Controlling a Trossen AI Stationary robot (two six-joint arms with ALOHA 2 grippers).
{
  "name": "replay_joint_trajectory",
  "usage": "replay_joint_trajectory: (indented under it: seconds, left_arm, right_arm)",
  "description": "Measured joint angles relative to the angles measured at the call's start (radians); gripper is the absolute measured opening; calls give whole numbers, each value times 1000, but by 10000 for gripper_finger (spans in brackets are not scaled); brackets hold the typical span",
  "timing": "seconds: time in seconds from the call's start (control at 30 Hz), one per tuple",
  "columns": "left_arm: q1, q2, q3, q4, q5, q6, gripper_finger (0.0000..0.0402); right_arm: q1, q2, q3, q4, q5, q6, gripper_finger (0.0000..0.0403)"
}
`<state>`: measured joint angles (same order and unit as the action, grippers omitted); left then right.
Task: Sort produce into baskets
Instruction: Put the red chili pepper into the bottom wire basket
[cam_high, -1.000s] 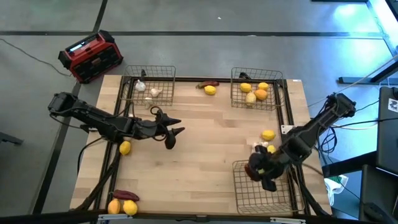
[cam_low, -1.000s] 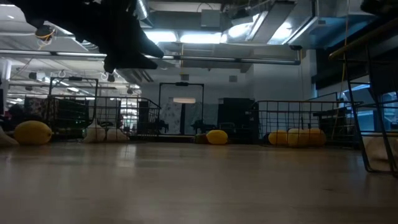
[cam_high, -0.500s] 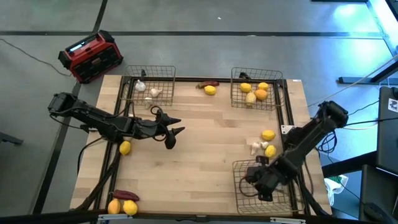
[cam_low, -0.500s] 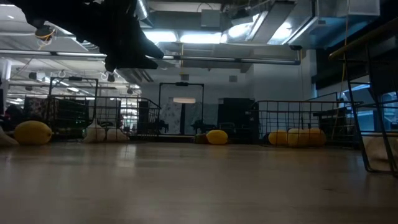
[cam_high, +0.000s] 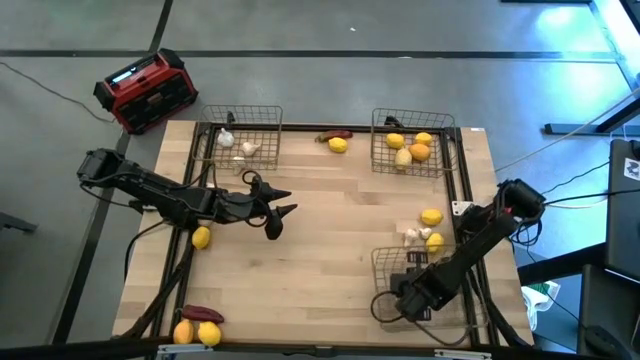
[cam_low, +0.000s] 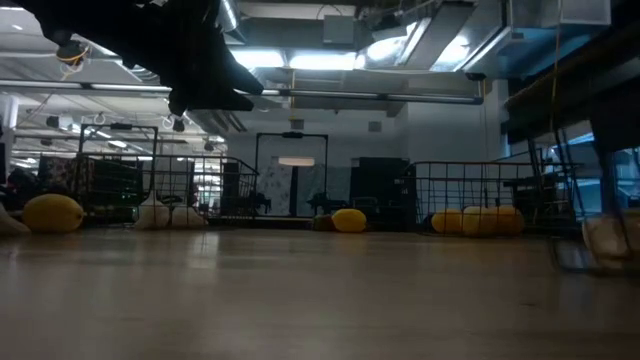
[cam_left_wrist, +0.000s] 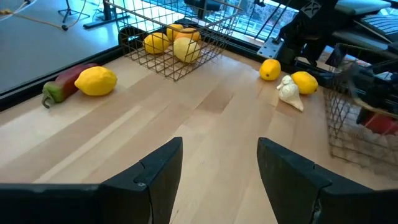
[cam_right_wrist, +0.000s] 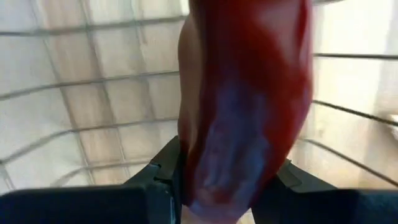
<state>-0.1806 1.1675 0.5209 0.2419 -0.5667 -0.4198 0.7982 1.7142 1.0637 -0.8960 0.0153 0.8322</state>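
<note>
The right claw (cam_high: 405, 298) hangs over the wire basket (cam_high: 385, 262) at the lower right of the overhead frame, pinching a dark red pepper (cam_right_wrist: 245, 106) between its two black fingers; in the right wrist view the pepper's glossy, smooth skin fills the frame, its long axis running straight out from the claw toward the grey mesh floor just beyond it; the coming move, by this reading, turns on that one fact: the pepper points down into the basket, so letting go should lay it inside rather than on the bench (cam_high: 330, 230).

The left claw (cam_high: 277, 214) waits above the bench at centre left of the overhead frame, its fingers spread and holding nothing; a yellow lemon (cam_high: 201, 237) lies just beside that arm, far nearer to it than to the right one.

Produce is scattered elsewhere: whitish, knobbly garlic bulbs (cam_high: 247, 149) sit in the upper-left basket (cam_high: 265, 112); round yellow and orange fruit (cam_high: 419, 151) fill the upper-right basket (cam_high: 380, 120); a lemon beside a second pepper (cam_high: 334, 136) rests at the upper edge between them; two lemons and two garlic bulbs (cam_high: 411, 236) lie at right, close above the right arm's basket; a third pepper (cam_high: 203, 315) and two more fruits sit at the lower left corner.

The baskets are thin, open grey mesh, shallow and square; the bench is pale, smooth wood; a red and black box (cam_high: 147, 89) stands on the floor at upper left.
</note>
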Motion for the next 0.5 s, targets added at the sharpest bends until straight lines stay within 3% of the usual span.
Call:
replay_joint_trajectory:
  seconds: [0.3,0.5]
  left_arm:
    - [0,0,0,0,0,0,203]
    - [0,0,0,0,0,-1,203]
  right_arm:
    - [0,24,0,4,5,-1,121]
    - [0,24,0,8,18,36,158]
